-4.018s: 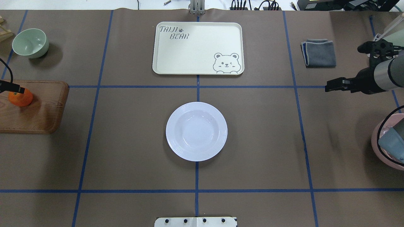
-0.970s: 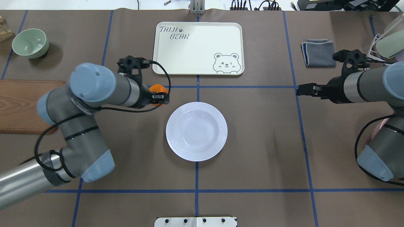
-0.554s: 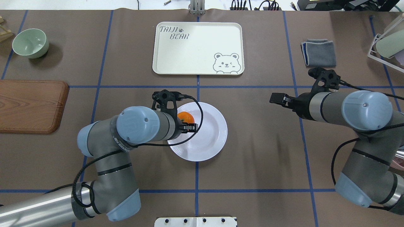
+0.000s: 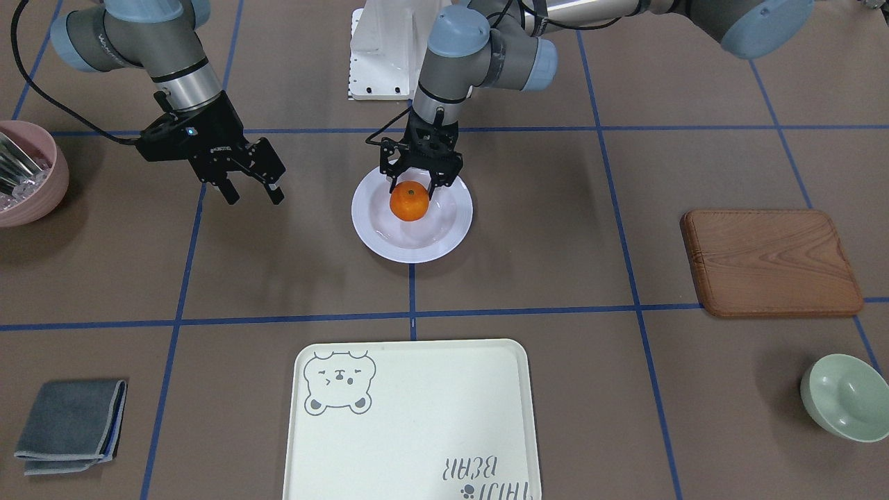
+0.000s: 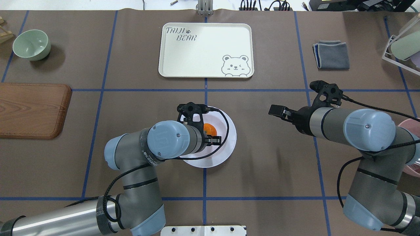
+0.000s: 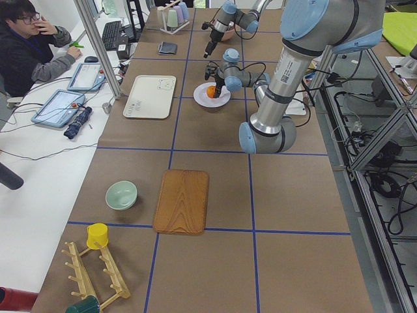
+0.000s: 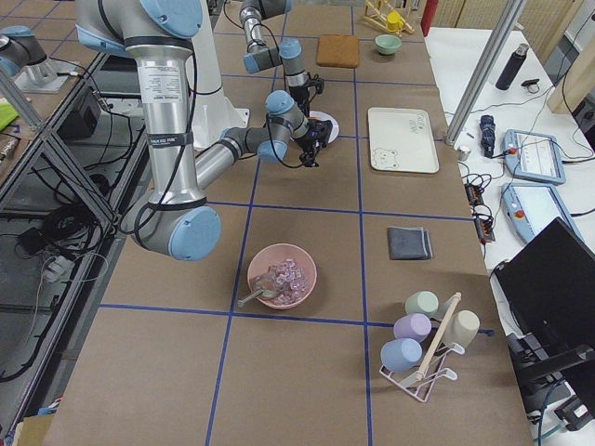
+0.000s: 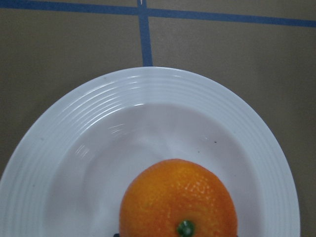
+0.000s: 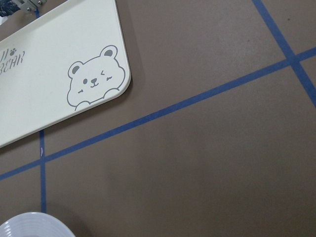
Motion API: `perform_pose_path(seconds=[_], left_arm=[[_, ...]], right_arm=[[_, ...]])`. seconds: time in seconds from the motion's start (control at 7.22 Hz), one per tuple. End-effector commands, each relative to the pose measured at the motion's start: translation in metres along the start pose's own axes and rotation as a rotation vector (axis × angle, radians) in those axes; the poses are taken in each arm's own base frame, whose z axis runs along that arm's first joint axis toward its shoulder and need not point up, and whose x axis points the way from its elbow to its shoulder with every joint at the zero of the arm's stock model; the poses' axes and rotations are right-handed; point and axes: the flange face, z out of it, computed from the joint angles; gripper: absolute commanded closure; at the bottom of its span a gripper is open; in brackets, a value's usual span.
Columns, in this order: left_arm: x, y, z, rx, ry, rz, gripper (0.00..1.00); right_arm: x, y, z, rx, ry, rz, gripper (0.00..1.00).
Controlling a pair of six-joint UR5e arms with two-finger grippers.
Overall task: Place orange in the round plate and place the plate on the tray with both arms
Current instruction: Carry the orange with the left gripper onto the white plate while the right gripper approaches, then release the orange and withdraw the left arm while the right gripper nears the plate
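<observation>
The orange (image 4: 409,203) is low over the sunken centre of the white round plate (image 4: 417,254), and I cannot tell whether it touches the plate. My left gripper (image 4: 414,187) comes down from above, shut on the orange, a finger on each side. In the left wrist view the orange (image 8: 177,202) fills the bottom, stem dot facing up, over the plate (image 8: 74,128). My right gripper (image 4: 251,196) hangs open beside the plate, apart from it, holding nothing. The cream tray (image 4: 417,417) with the bear drawing lies beyond the plate and holds nothing.
A brown wooden board (image 4: 771,260) and a mint-green bowl (image 4: 844,396) lie on my left side. A folded grey cloth (image 4: 69,423) and a pink bowl (image 4: 28,173) are on my right. A cup rack (image 5: 403,46) stands far right. A person (image 6: 26,45) sits at the desk.
My left arm carried the orange from the wooden board to the plate and lowered it toward the centre. My right arm swung in closer to the plate, gripper still open.
</observation>
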Motion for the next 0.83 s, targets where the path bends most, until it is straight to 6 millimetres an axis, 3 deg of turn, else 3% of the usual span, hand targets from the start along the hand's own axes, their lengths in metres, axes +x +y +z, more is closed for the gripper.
perform_pose_path(seconds=[0.0, 0.28, 0.42, 0.55, 0.69], left_arm=[[-0.004, -0.003, 0.006, 0.036, -0.023, 0.001, 0.01], [0.002, -0.006, -0.007, 0.047, 0.003, 0.000, 0.01], [0.000, -0.033, -0.043, 0.085, 0.046, -0.009, 0.01], [-0.025, -0.072, -0.078, 0.039, 0.013, -0.022, 0.01], [-0.064, -0.125, -0.114, 0.001, -0.021, 0.017, 0.01]], right_arm=[[-0.006, 0.023, 0.002, 0.002, -0.011, 0.006, 0.01], [-0.010, 0.031, 0.000, -0.003, -0.022, 0.030, 0.01], [-0.017, 0.035, -0.009, -0.010, -0.044, 0.059, 0.01], [-0.021, 0.043, -0.013, -0.019, -0.056, 0.061, 0.01], [-0.024, 0.051, -0.014, -0.019, -0.068, 0.081, 0.01]])
